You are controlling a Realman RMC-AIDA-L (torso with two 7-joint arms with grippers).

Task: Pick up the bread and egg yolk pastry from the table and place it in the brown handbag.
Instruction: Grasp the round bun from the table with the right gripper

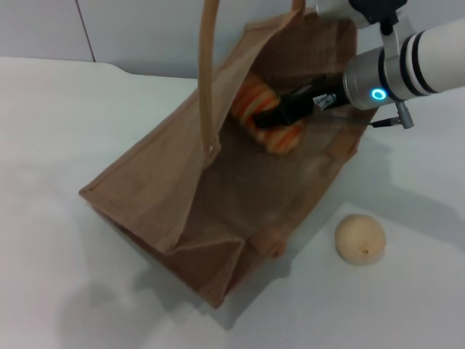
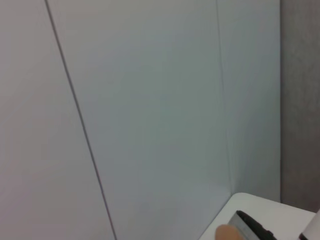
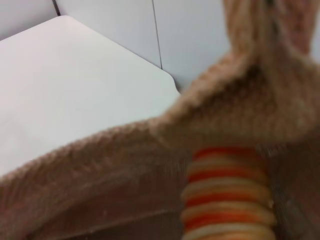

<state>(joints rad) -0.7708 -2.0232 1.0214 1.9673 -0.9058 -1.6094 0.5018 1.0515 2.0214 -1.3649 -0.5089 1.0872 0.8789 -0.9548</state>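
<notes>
The brown handbag (image 1: 218, 196) stands on the white table with its mouth open toward me. One strap handle (image 1: 210, 73) rises straight up out of the head view. My right gripper (image 1: 267, 118) reaches in through the bag's mouth from the right and is opening to let go of the bread (image 1: 251, 98), an orange and cream striped loaf inside the bag above its bottom. The bread fills the lower part of the right wrist view (image 3: 227, 197), behind the bag's woven rim (image 3: 150, 130). The egg yolk pastry (image 1: 360, 238), a pale round ball, lies on the table right of the bag. My left gripper is out of the head view.
The white table (image 1: 58, 145) runs to a grey wall behind the bag. The left wrist view shows the wall panels, a table corner (image 2: 270, 210) and a dark part with a tan edge at the bottom (image 2: 252, 227).
</notes>
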